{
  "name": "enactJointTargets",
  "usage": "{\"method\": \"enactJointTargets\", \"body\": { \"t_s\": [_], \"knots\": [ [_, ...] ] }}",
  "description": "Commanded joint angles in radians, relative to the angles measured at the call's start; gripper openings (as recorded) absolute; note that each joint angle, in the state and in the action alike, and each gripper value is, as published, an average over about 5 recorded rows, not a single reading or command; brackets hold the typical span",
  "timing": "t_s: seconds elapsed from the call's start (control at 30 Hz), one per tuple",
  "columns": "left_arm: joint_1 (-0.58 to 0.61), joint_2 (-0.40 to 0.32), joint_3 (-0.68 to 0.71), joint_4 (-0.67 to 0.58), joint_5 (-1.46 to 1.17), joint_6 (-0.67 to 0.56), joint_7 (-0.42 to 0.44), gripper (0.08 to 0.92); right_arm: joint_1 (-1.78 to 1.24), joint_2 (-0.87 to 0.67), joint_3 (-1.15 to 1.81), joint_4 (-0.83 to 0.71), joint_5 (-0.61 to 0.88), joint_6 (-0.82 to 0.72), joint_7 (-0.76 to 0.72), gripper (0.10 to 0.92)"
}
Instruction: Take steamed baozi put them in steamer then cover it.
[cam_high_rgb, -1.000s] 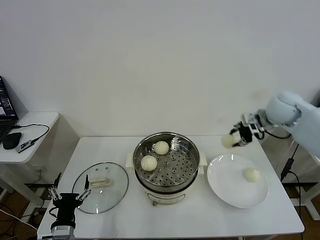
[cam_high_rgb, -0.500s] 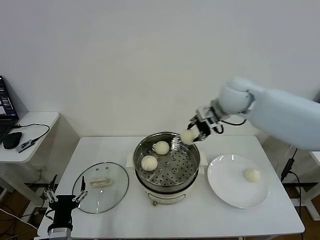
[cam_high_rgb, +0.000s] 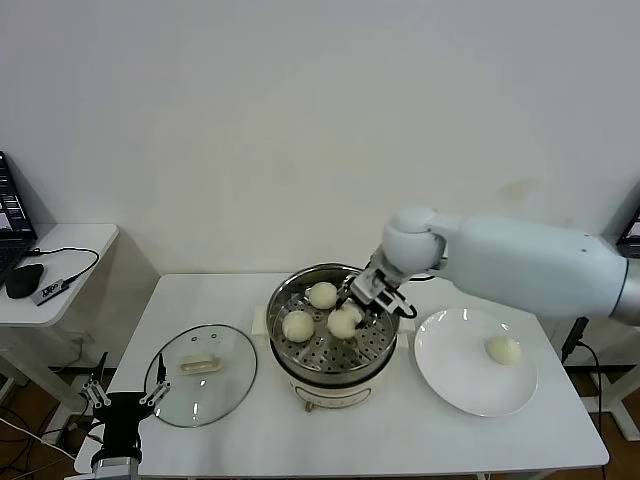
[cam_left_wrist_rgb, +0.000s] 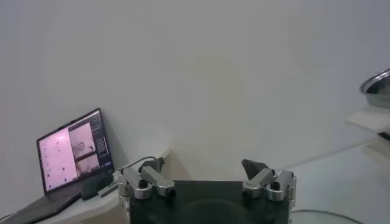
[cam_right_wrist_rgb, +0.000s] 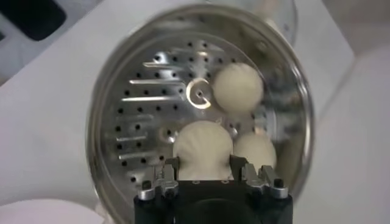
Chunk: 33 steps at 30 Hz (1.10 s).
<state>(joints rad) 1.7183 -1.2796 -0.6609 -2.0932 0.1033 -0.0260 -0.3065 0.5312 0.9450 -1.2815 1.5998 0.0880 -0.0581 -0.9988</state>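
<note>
The steel steamer (cam_high_rgb: 292, 358) stands on its white base at the table's middle. Two cream baozi lie on its perforated tray (cam_right_wrist_rgb: 152, 103), one at the back (cam_high_rgb: 322, 295) and one at the left (cam_high_rgb: 297, 325). My right gripper (cam_high_rgb: 352, 315) is shut on a third baozi (cam_high_rgb: 342, 323) and holds it low inside the steamer, close beside the other two (cam_right_wrist_rgb: 238, 87). That held baozi (cam_right_wrist_rgb: 203, 149) fills the space between the fingers. A fourth baozi (cam_high_rgb: 503, 349) lies on the white plate (cam_high_rgb: 450, 370). My left gripper (cam_high_rgb: 123, 402) is open and empty, above the table's front left corner.
The glass lid (cam_high_rgb: 200, 374) with its cream handle lies flat on the table left of the steamer. A side table (cam_high_rgb: 60, 250) with a laptop, mouse and cables stands at the far left. The wall is close behind the table.
My right gripper carried the baozi from above the plate, leftward over the steamer's rim, and down inside the steamer. The left arm has stayed by the front left corner.
</note>
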Motion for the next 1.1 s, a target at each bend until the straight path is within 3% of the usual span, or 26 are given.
{"method": "enactJointTargets", "body": {
  "t_s": [0.03,0.6,0.9,1.1],
  "knots": [
    [0.0,-0.001,-0.002,0.003,0.0,-0.002,-0.001,0.823,-0.007,0.074,-0.056,0.005,-0.072,0.15,-0.013,0.534],
    [-0.005,-0.003,-0.002,0.017,0.0,-0.011,-0.005,0.823,-0.007,0.093,-0.057,0.008,-0.08,0.16,-0.013,0.547],
    [-0.011,0.0,0.003,0.02,0.0,-0.011,-0.005,0.823,0.036,0.007,0.016,0.001,-0.066,0.141,-0.022,0.771],
    [-0.015,0.013,0.004,0.02,0.0,-0.011,-0.004,0.823,0.065,-0.083,0.085,-0.008,-0.024,0.009,-0.057,0.822]
  ]
}}
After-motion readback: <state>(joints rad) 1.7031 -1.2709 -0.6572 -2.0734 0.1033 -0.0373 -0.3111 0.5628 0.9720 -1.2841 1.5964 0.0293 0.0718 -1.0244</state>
